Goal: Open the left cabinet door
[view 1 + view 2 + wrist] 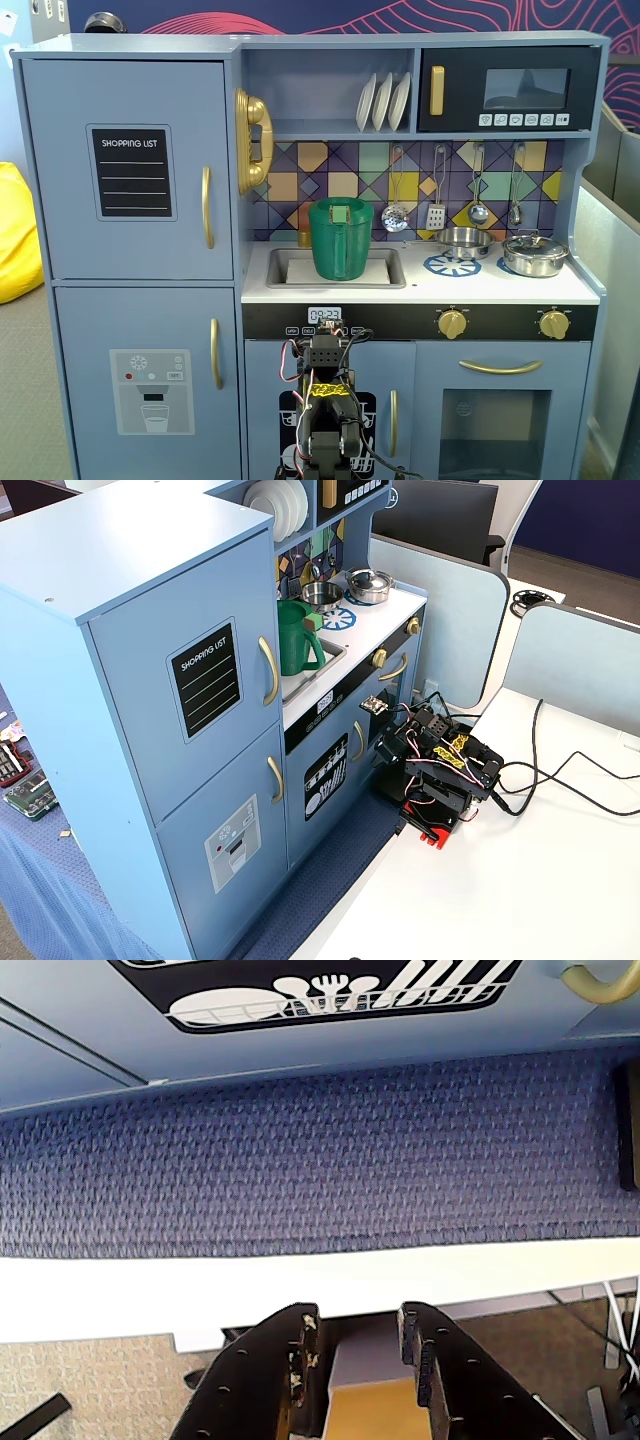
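Note:
The left cabinet door [130,170] is blue-grey with a black "SHOPPING LIST" panel [131,172] and a curved gold handle [207,207]. It stands shut at the upper left of the toy kitchen. It also shows in the other fixed view [190,695], with its handle [270,670]. My arm [325,400] sits folded low in front of the kitchen's middle, far below and right of that handle; it shows in the other fixed view too [440,770]. In the wrist view my gripper [360,1318] points down at the blue cloth [320,1150], jaws apart and empty.
Below the task door is the door with the dispenser graphic [150,390]. The narrow dishes-picture door [330,990] is just ahead of the gripper, its gold handle [600,980] at upper right. A green pitcher [342,238] stands in the sink. Cables [560,775] trail over the white table.

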Motion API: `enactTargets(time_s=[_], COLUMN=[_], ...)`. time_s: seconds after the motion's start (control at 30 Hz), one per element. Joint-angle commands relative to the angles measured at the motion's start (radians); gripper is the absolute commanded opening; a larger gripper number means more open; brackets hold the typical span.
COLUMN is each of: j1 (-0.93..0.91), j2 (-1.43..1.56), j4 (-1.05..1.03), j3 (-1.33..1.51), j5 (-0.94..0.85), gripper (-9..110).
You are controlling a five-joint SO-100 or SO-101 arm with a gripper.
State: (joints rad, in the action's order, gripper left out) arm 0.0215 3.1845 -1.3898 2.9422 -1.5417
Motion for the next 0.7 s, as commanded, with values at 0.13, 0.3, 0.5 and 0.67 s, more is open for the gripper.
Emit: enactTargets(time_s=[0.13,0.3,0.5,0.67], j1=[-0.028,-0.015,0.025,0.107], j2=[-0.006,-0.006,-0.008,-0.035], j4=[-0.143,-0.138,0.011,0.124], j3=[0.055,0.054,0.051,-0.04], j5=[0.038,0.051,0.184,0.229], gripper=[0,0,0,0])
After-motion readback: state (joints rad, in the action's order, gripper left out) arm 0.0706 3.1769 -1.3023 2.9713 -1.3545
